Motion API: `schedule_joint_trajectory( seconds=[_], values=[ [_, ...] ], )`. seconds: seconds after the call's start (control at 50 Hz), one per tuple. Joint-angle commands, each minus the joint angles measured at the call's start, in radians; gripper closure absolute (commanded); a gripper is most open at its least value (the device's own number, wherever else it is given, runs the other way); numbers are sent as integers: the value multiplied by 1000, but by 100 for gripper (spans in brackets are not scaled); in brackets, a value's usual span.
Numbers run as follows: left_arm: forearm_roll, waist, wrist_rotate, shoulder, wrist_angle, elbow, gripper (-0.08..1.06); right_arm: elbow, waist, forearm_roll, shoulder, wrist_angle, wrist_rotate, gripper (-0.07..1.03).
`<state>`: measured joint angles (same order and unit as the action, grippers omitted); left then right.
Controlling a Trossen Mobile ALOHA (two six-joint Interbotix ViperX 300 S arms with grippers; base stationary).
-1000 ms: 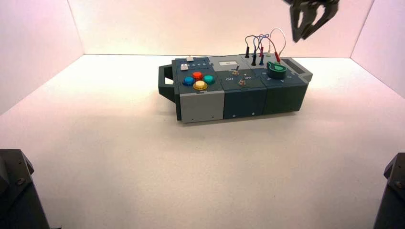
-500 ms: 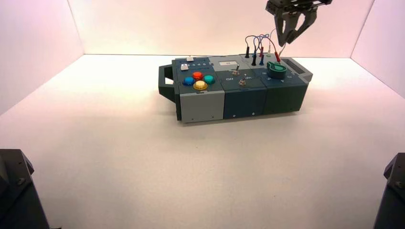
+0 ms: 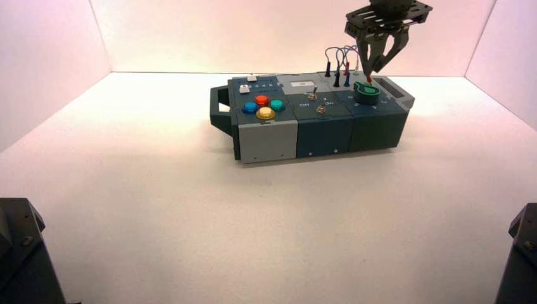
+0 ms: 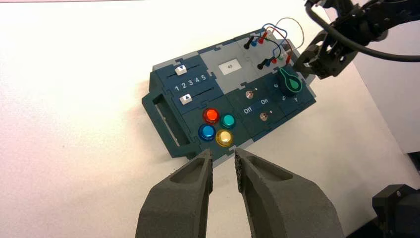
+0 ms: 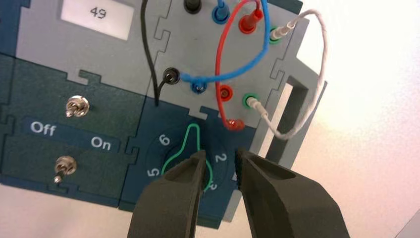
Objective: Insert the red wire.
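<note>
The red wire is fixed at one end only: one red plug is seated in the far red socket, while the loose plug hangs beside the green knob, near the nearer red socket, which stands unfilled on the grey wire panel at the right of the box. The step in hand is judged to be the approach to that loose plug, with the insertion not yet made. The right claw is poised above the knob, its fingers apart and nothing gripped between them. The left claw is kept out of the work, short of the box on the near side, its fingers likewise apart. For the next move, the right claw should be shifted a little toward the loose plug, lowered until the plug's body is straddled, and closed on it rather than on the lead. The plug should then be turned upright, carried to the open socket and pressed straight down. Care is called for with the white wire, looped close by, since it could be snagged, and with the knob, which could be nudged if the descent is made too soon.
</note>
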<state>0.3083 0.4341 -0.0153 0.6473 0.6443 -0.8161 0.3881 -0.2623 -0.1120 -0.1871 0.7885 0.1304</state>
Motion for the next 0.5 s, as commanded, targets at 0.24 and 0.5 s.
schedule_joint_trajectory(
  seconds=[0.24, 0.5],
  values=[
    [2, -6, 2, 8, -3, 11, 71, -77, -3, -25, -26, 8, 9, 63],
    [2, -6, 3, 8, -3, 11, 71, -104, -3, -31, -60, 14, 11, 63]
  ],
)
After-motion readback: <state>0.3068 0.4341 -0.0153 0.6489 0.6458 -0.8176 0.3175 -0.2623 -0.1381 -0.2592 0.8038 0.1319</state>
